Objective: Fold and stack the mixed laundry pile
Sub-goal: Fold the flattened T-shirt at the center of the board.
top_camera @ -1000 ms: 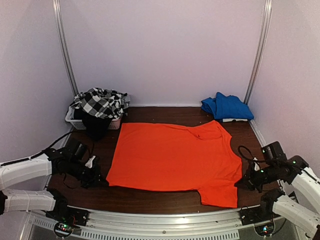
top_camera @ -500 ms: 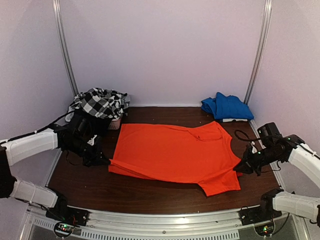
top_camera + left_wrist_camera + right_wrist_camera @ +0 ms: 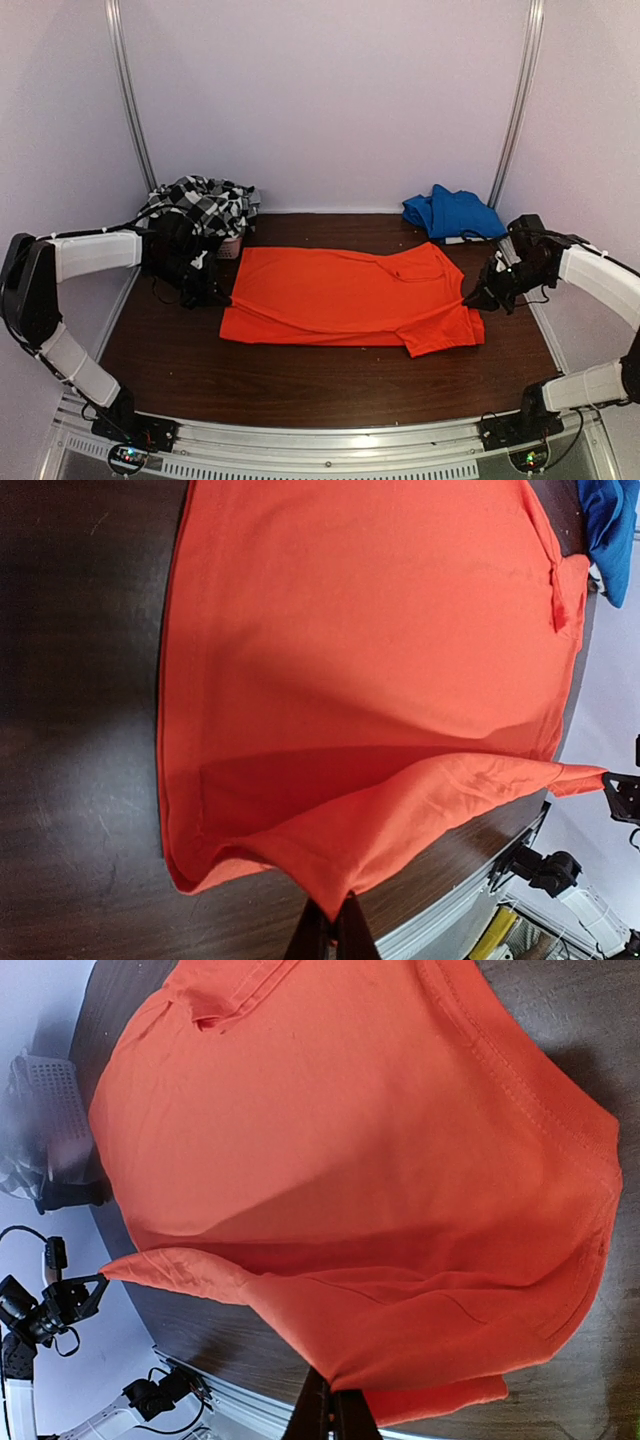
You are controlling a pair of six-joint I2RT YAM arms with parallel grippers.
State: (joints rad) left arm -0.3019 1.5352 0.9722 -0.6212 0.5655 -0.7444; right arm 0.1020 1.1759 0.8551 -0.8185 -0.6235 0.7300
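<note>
Top external view puts the bare near strip of the dark worktop [image 3: 300,375] in front. Just past it the orange-red shirt [image 3: 345,300] lies spread across the middle, flat and mostly smooth. Its near edge is raised off the wood and doubled back over the lower layer. The left end effector [image 3: 218,298] is clenched on the shirt's left near corner, and the right end effector [image 3: 472,298] is clenched on the right one by the sleeve. Both wrist views show the cloth pinched between closed fingers, with the lifted flap stretched from one grip to the other and casting a shadow on the fabric beneath. The step in hand looks like the first fold, near half over far half. The next move calls for both corners to travel evenly toward the far edge and come down level so the flap lands without a skew or a trapped wrinkle, and only then for a release. Farther back on the left, a black-and-white checked garment [image 3: 200,205] is heaped on a white basket [image 3: 232,247], unfolded. At the far right lies a blue garment [image 3: 455,213].
</note>
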